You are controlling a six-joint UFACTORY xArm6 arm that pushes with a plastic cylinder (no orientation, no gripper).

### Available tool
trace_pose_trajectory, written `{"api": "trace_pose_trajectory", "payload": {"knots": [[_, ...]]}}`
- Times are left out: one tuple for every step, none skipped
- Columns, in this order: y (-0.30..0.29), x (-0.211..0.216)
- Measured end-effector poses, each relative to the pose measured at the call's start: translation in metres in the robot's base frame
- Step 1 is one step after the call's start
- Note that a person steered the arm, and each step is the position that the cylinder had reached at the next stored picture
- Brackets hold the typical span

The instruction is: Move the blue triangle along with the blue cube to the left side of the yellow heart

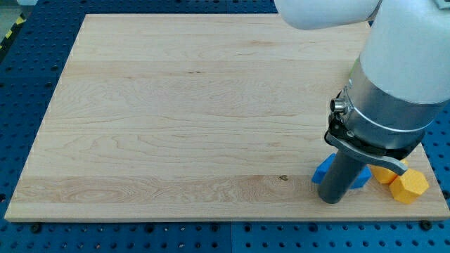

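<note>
Down at the view's bottom right, the rod shows its tip [333, 201], which holds nothing, just beside the blue blocks [323, 169], whose shapes cannot be told apart. Two yellow blocks [408, 186] lie just right of them. Small, rigid and probably light, the blues should slide easily on the wooden board [176, 105] under a square push to a flat face.

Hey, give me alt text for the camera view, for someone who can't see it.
A dark rod ends with my tip at the board's bottom right corner, in front of blue blocks whose shapes it partly hides. Two yellow blocks sit just to their right, near the edge; the arm's grey body fills the view's upper right.
</note>
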State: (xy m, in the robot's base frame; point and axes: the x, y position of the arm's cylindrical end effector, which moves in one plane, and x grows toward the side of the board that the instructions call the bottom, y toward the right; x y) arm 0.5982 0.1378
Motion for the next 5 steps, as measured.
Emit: {"api": "trace_pose_trajectory", "payload": {"knots": [[0.000,0.000],[-0.024,0.004],[-0.048,-0.006],[-0.044,-0.022],[-0.043,-0.022]]}}
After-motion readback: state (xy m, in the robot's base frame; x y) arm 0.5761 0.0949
